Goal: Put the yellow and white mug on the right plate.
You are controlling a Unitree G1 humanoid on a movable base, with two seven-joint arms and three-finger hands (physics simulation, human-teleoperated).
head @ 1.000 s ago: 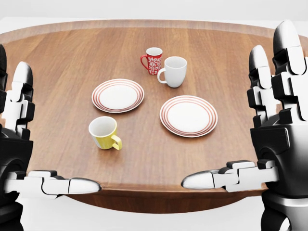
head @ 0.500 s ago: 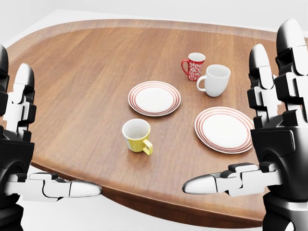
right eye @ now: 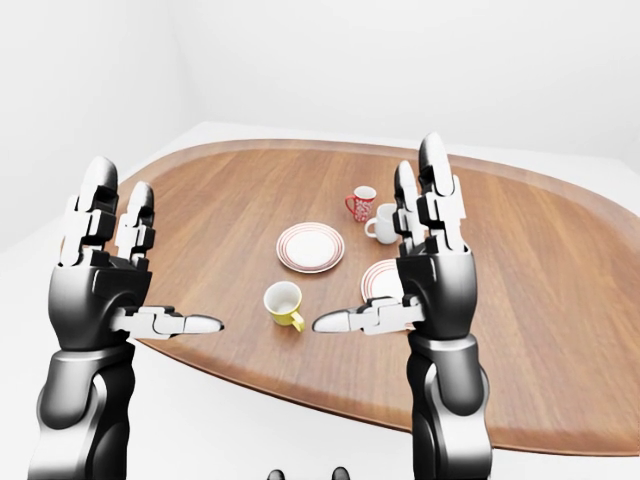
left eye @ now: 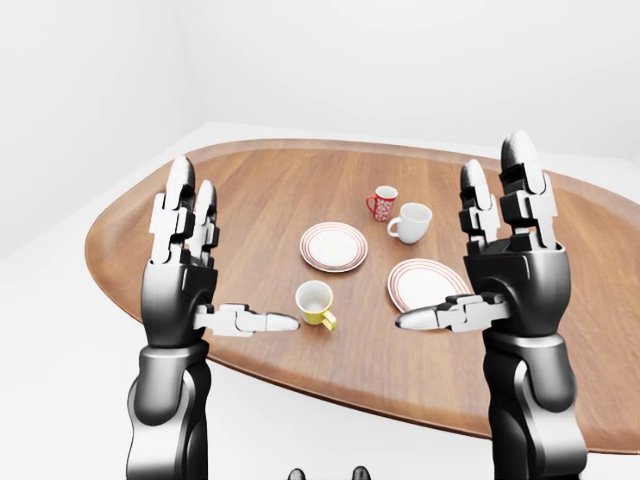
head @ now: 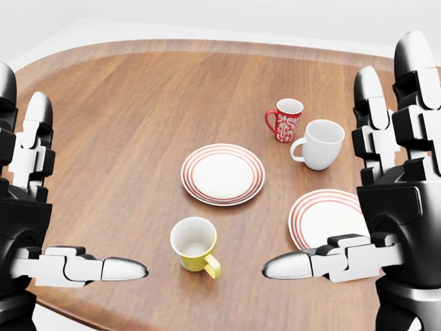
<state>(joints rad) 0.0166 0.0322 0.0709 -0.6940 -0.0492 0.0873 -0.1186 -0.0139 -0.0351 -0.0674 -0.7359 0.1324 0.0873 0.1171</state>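
The yellow and white mug (head: 194,246) stands upright on the wooden table (head: 117,117), its handle turned to the lower right in the head view. The right plate (head: 327,218), white with red rings, lies to the right of it, partly hidden behind my right hand. My left hand (left eye: 235,250) is raised at the left, fingers up and thumb out, open and empty. My right hand (left eye: 455,240) is held the same way at the right, open and empty. The mug sits between the two thumbs, apart from both.
A second red-ringed plate (head: 222,174) lies above the yellow mug in the head view. A plain white mug (head: 322,144) and a red patterned mug (head: 286,119) stand above the right plate. The table's near edge (head: 103,314) runs under my hands.
The whole picture has shifted: the camera has moved, so the table's things now sit further right and lower in the head view. Both hands keep the same open pose.
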